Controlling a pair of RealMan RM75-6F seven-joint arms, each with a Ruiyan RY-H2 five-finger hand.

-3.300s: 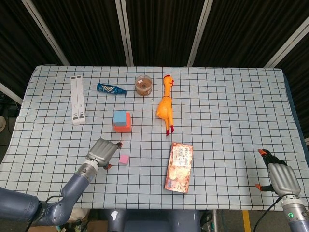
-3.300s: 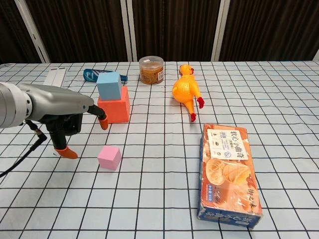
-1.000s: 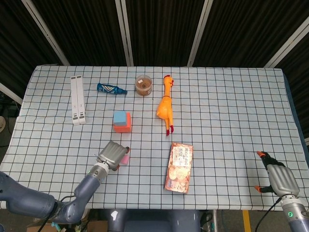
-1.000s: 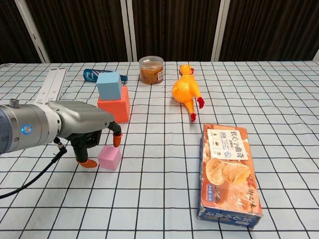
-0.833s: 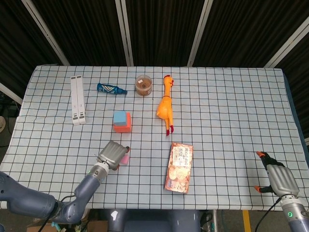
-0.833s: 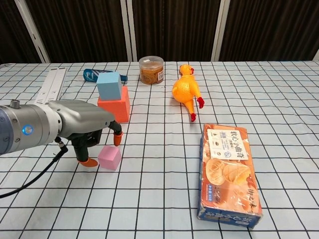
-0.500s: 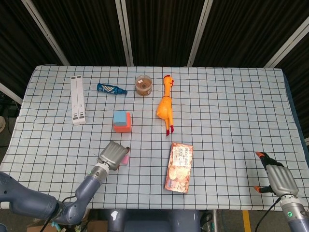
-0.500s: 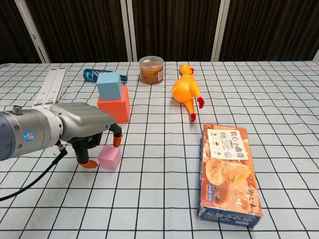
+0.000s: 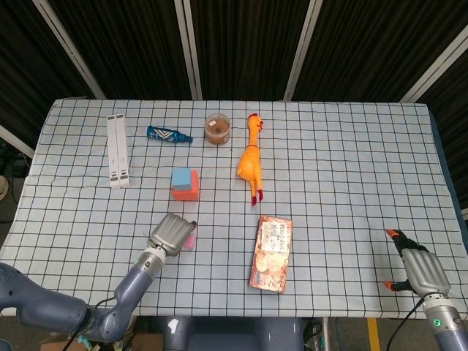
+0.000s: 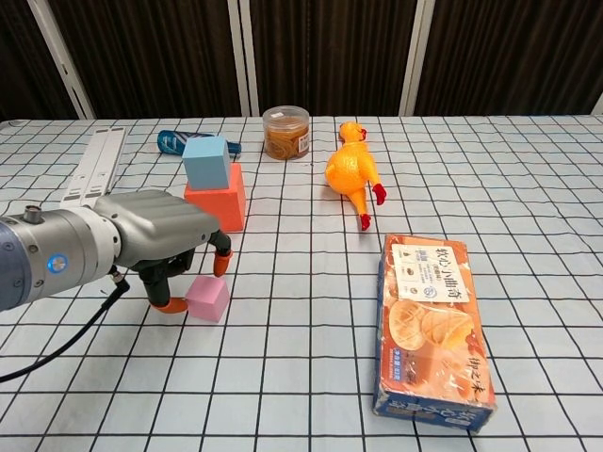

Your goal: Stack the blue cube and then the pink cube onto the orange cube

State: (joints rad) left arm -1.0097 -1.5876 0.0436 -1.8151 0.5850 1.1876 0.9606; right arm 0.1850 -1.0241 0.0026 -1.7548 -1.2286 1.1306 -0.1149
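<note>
With the blue cube (image 10: pixel 208 161) already seated on the orange cube (image 10: pixel 216 208), the left hand (image 10: pixel 166 247) straddles the pink cube (image 10: pixel 207 298) near the surface's front edge, fingers apart, not yet gripping. The right hand (image 9: pixel 418 270) idles, released.

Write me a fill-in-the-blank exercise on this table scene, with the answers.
1. The blue cube sits on top of the ____ cube.
2. The left hand has its fingers beside the ____ cube.
3. The rubber chicken lies beyond the snack ____.

Missing words: orange; pink; box
</note>
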